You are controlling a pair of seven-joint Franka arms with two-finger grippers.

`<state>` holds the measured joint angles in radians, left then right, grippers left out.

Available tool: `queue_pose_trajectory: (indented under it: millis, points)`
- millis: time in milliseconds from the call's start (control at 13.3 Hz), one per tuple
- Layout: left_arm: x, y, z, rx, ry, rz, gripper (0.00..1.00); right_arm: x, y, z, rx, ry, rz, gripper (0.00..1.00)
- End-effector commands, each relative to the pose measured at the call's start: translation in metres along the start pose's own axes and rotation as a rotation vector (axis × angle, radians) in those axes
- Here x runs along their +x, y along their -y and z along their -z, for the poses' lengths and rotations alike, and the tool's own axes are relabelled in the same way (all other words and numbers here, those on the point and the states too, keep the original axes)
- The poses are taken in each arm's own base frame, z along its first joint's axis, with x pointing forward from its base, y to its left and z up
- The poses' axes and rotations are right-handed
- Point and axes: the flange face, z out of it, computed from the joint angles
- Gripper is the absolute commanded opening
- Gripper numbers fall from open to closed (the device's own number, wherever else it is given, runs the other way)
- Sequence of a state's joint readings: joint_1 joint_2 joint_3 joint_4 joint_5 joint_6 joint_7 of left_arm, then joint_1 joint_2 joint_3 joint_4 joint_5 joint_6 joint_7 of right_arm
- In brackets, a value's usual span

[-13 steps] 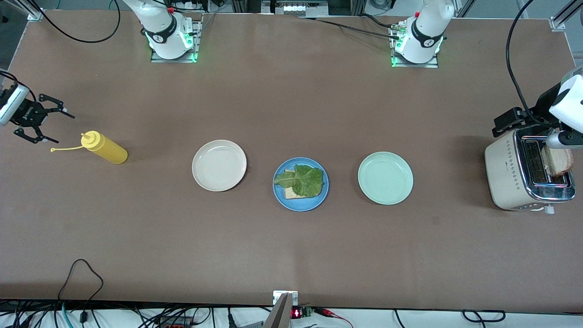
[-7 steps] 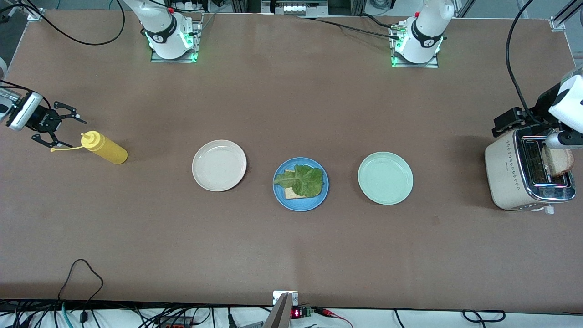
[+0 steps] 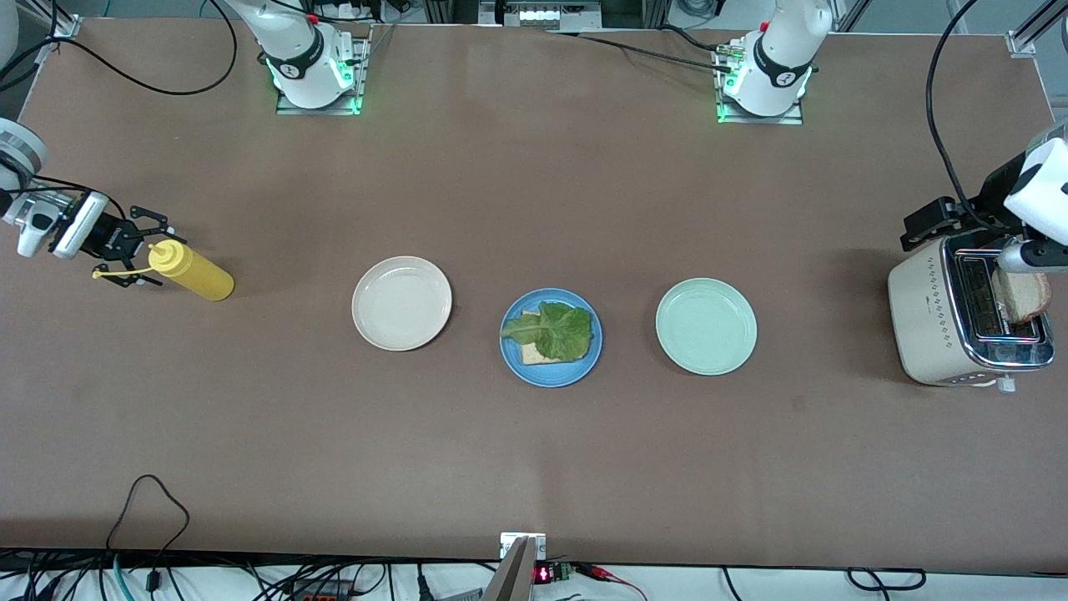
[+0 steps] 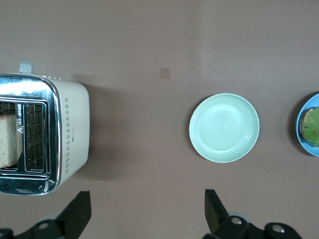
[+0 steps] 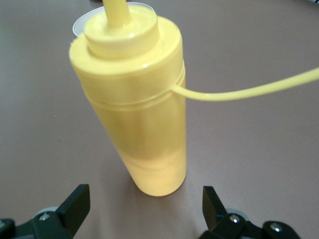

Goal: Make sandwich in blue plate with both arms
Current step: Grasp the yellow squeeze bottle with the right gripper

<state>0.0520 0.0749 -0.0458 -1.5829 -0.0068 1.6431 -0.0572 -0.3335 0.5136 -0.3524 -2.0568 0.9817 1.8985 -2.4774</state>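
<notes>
The blue plate (image 3: 552, 376) sits mid-table with one bread slice (image 3: 532, 356) on it under a ruffled lettuce leaf (image 3: 556, 330). Its edge shows in the left wrist view (image 4: 301, 130). A second bread slice (image 3: 1023, 296) stands in a slot of the toaster (image 3: 939, 321), also seen in the left wrist view (image 4: 7, 142). My left gripper (image 3: 928, 223) hangs open and empty over the table beside the toaster (image 4: 144, 215). My right gripper (image 3: 148, 253) is open at the right arm's end of the table. Its fingers straddle the cap end of a yellow squeeze bottle (image 3: 197, 276) without touching it (image 5: 144, 209).
A cream-white plate (image 3: 401, 302) lies beside the blue plate toward the right arm's end. A mint-green plate (image 3: 706, 326) lies toward the left arm's end (image 4: 224, 128). The bottle (image 5: 137, 114) has a thin yellow cap tether (image 5: 249, 90). The toaster (image 4: 70, 134) stands at the left arm's end.
My right gripper has come down and moved toward the yellow bottle until its open fingers flank the cap. The left arm, plates and bread have not moved.
</notes>
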Motion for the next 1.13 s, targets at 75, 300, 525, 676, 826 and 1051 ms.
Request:
queue_pose_trajectory:
  millis: [75,300,525,676,826,1051]
  points:
    - [-0.007,0.000,0.001,-0.004,0.005,-0.014,1.00,0.000,-0.008,-0.015,-0.012,-0.043,0.019,1.00]
    - [-0.007,0.000,0.000,-0.004,0.007,-0.014,1.00,0.004,-0.018,-0.026,-0.013,-0.055,0.025,1.00]
    - [-0.007,0.000,0.000,-0.004,0.007,-0.014,1.00,0.006,-0.020,-0.038,-0.010,-0.064,0.023,1.00]
    - [-0.007,0.001,0.001,-0.004,0.005,-0.012,1.00,0.008,-0.020,-0.045,-0.006,-0.070,0.022,1.00]
    - [-0.007,0.001,0.002,-0.004,0.004,-0.013,1.00,0.008,-0.020,-0.053,-0.001,-0.076,0.020,1.00]
    - [-0.007,0.001,0.000,-0.004,0.008,-0.011,1.00,0.007,-0.019,-0.065,0.015,-0.084,0.017,1.00]
